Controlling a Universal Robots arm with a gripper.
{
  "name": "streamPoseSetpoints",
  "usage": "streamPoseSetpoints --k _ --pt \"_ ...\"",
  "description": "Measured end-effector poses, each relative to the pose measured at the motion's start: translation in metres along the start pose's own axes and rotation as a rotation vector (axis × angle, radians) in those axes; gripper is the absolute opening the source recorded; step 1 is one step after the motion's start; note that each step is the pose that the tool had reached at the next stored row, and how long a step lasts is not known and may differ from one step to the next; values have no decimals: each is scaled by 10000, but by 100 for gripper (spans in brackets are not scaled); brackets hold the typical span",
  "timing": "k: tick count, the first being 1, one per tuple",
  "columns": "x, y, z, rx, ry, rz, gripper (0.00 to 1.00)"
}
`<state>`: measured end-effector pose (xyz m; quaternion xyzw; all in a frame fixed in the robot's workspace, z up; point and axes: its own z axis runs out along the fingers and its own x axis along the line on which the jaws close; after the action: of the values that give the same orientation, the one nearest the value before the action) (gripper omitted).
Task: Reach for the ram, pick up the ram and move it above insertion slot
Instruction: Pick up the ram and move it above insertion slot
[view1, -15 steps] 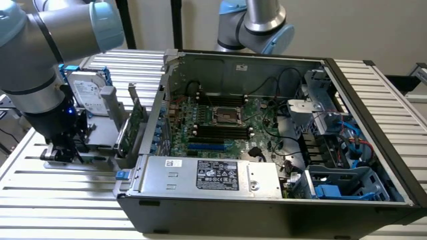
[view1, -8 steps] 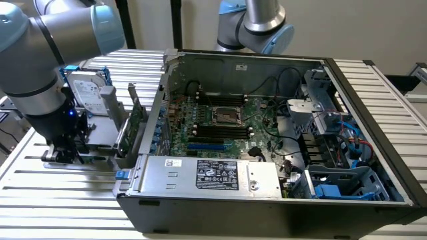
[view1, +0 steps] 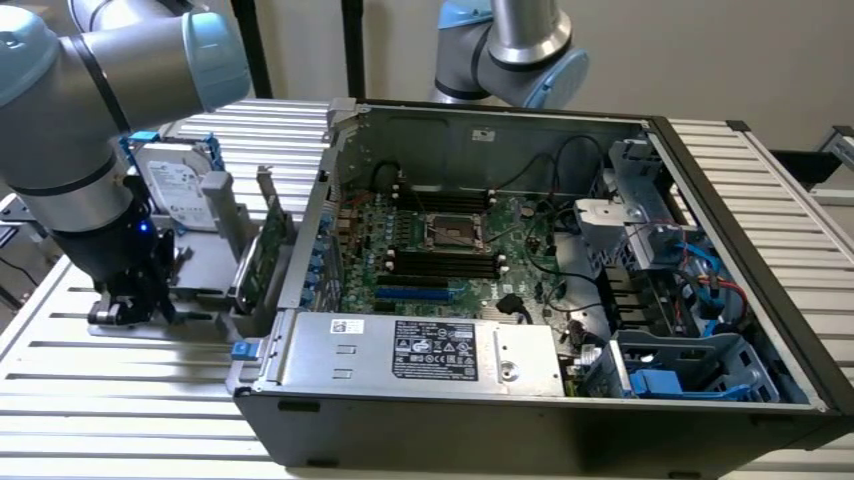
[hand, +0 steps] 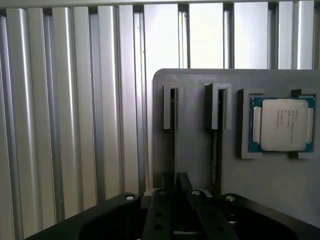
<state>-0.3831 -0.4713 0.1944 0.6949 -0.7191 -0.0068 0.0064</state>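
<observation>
Your ram stands on edge in a slot of the grey holder, showing as a thin dark line in the slot farther from the CPU. A second stick sits the same way in the neighbouring slot, between the ram and the CPU, which lies flat in its own recess of the holder. The gripper is right over the ram, with its jaws lined up on either side of the stick's edge. You cannot tell whether they are pressed onto it or stand apart from it. The ram is seated in its slot, not lifted. In the exterior view the gripper is down low at the holder on the slatted table, to the exterior view's left of the open case. Just behind it a hard drive stands upright, and a green card stands between the gripper and the case wall. The motherboard lies inside the case, well apart from the gripper
</observation>
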Motion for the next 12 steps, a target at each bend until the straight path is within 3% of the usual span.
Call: streamPoseSetpoints --k 1,2,12 --pt "0 0 0 0 0 0 22" --pt "0 0 0 -1 0 0 16" --pt "0 0 0 -1 -8 0 14"
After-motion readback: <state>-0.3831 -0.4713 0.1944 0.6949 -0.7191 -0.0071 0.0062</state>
